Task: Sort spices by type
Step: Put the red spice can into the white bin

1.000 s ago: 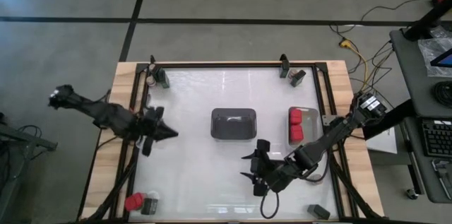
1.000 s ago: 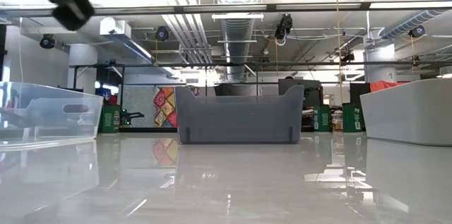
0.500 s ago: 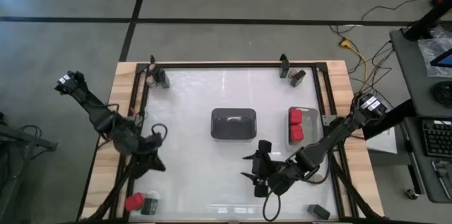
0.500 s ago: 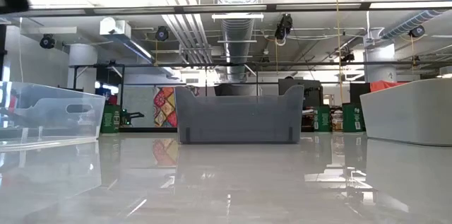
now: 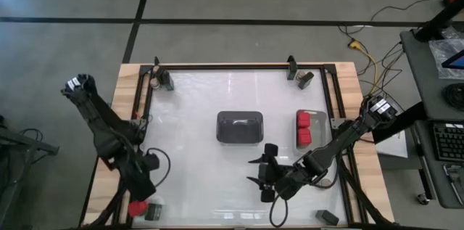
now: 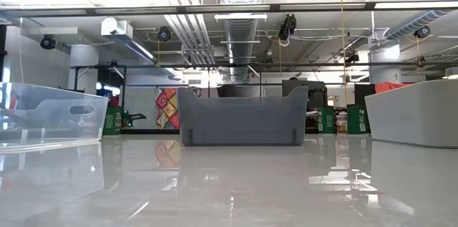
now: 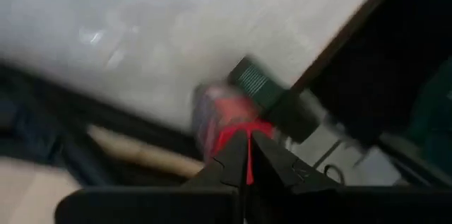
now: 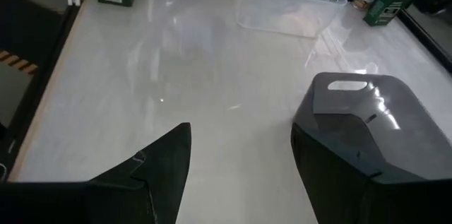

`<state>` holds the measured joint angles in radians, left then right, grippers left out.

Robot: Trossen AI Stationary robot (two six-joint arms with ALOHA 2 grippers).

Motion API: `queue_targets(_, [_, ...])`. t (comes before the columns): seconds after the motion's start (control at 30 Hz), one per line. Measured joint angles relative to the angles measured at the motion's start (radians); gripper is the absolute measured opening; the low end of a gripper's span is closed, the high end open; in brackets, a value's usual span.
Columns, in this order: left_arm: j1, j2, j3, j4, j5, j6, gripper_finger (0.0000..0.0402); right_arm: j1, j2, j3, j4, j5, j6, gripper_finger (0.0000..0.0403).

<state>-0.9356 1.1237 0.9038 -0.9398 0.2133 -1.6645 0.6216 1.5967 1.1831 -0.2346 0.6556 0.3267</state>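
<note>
A bright red block point(image 5: 135, 207) stands on the table at the near-left corner, with a dark block point(image 5: 154, 211) next to it. My left gripper point(image 5: 143, 195) hangs just above the red block with its fingers shut. The left wrist view is blurred; it shows the red block point(image 7: 224, 114) and the dark block point(image 7: 256, 83) past the fingertips. Two red blocks point(image 5: 303, 128) lie in the light grey tray point(image 5: 322, 117) at the right. My right gripper point(image 5: 261, 173) is open over the table, near of the dark tray point(image 5: 240, 127).
A dark block point(image 5: 167, 80) and a tan-topped jar point(image 5: 154, 82) stand at the far-left corner. More dark blocks stand at the far right point(image 5: 305, 79) and near right point(image 5: 328, 217). A clear tray point(image 8: 289, 5) sits at the table's left. A raised black frame point(image 5: 239, 67) borders the table.
My left arm has swung from the middle of the table's left side toward the near-left corner and dropped out of the low view. Its gripper now points down at the red block there.
</note>
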Motion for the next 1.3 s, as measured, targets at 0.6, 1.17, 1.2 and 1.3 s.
queue_targets(0.6, [-0.061, 0.338, 0.183, -0.030, 0.221, -0.023, 0.0191, -0.018, 0.000, -0.020, -0.129, 0.026, 0.017, 0.0233])
queue_targets(1.17, [-0.070, 0.383, 0.168, -0.016, 0.258, 0.045, 0.0287, -0.033, 0.000, -0.011, -0.128, 0.028, 0.091, 0.0233])
queue_targets(1.2, [-0.071, 0.390, 0.168, -0.012, 0.258, 0.055, 0.0288, -0.037, 0.000, -0.011, -0.128, 0.028, 0.094, 0.0233])
queue_targets(1.3, [-0.079, 0.413, 0.169, -0.014, 0.259, 0.085, 0.0288, -0.044, 0.000, -0.011, -0.128, 0.029, 0.096, 0.0233])
